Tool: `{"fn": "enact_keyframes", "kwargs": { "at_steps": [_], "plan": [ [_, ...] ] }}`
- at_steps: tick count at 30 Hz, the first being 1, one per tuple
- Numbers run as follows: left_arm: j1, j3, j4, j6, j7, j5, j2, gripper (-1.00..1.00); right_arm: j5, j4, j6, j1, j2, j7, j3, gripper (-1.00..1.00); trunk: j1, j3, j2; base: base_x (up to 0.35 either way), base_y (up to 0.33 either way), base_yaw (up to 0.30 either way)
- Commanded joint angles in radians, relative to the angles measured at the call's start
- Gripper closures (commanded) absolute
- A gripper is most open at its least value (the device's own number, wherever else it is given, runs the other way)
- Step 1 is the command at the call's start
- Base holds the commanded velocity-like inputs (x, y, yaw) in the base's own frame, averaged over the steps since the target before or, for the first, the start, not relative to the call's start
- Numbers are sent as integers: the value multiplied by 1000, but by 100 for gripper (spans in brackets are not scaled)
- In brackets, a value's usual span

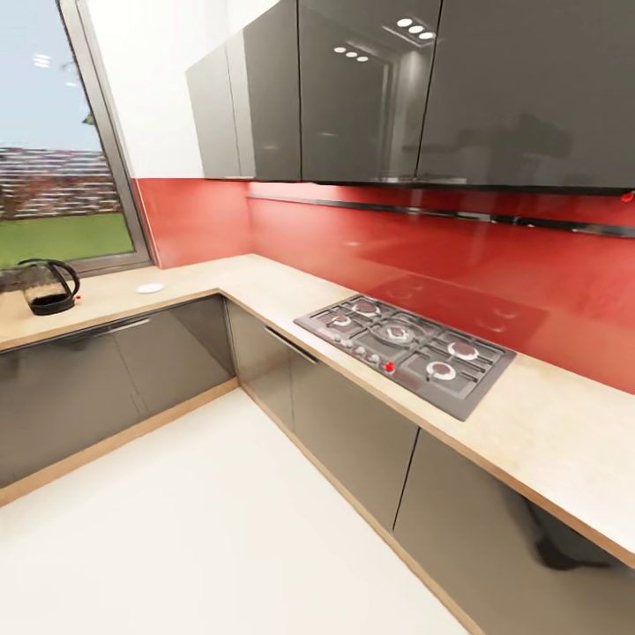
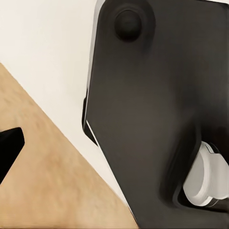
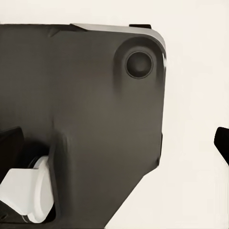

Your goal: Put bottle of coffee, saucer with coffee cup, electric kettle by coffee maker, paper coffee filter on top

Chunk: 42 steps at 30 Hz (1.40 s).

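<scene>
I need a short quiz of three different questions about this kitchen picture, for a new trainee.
1. True or false: the electric kettle stands on the kitchen countertop below the window.
2. What lies nearer to the kettle? A) the saucer B) the gas hob
3. Fill in: the wall panel behind the hob is coloured ____.

Key: 1 true; 2 A; 3 red.

An L-shaped kitchen countertop (image 1: 265,291) runs over grey cabinet fronts (image 1: 353,432) below a red backsplash (image 1: 441,256). The electric kettle (image 1: 48,287) stands near the window (image 1: 53,150), the saucer (image 1: 150,287) not far from it. A gas hob (image 1: 407,348) sits in the worktop.
</scene>
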Motion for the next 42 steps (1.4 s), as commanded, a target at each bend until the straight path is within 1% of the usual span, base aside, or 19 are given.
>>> {"fn": "enact_keyframes", "kwargs": {
  "at_steps": [1, 8, 39, 42],
  "plan": [
    [-1, 4, 1, -3, 0, 5, 0, -100, 0, 0, -3, 0, 0, 0, 0, -100, -4, 1, 6, 0, 0, 271],
    [-1, 9, 1, -3, 0, 4, 0, -100, 1, 0, -3, 0, 0, 0, 0, -100, -31, 19, 55, 0, 0, 271],
    [-1, 10, 1, -3, 0, 6, 0, -100, 0, 0, -3, 0, 0, 0, 0, -100, -150, 98, 272, 0, 0, 271],
    [-1, 8, 1, -5, -2, 3, -3, -100, 0, 0, -3, 0, 0, 0, 0, -100, -150, 96, 272, 0, 0, 273]
  ]
}}
